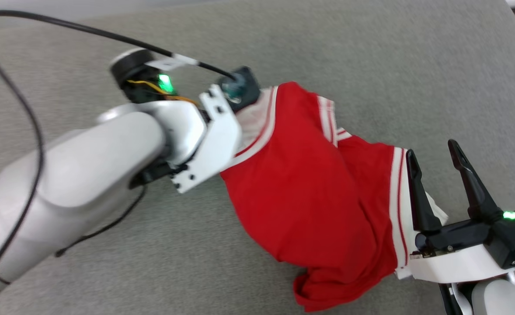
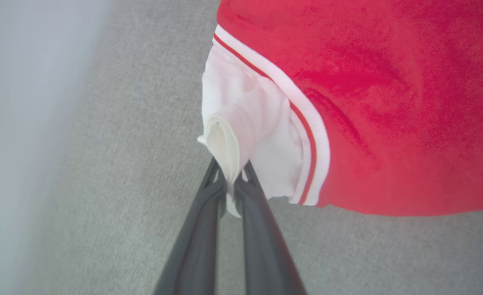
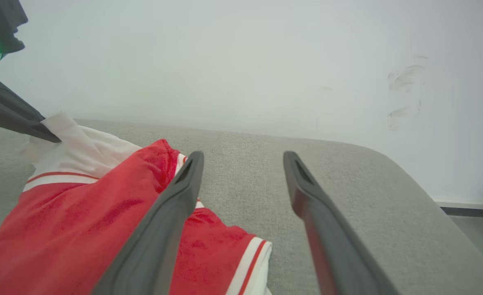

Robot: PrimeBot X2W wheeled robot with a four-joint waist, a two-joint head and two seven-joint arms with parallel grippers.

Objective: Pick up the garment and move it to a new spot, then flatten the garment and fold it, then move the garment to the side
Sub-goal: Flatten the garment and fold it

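Grey padded surface (image 1: 371,57), pale wall (image 3: 245,61) behind it. Left fingers (image 2: 198,237) were clamped tight on the white sleeve (image 2: 245,110), fabric bunched at the tips. Right fingers (image 3: 159,229) were spread wide, gripping nothing, just beside the opposite striped sleeve edge. The shirt (image 1: 301,183) lay crumpled on the surface between both arms.

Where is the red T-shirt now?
The garment lies on the grey surface, centre of the head view, between the left gripper, shut on its white sleeve, and the open right gripper.
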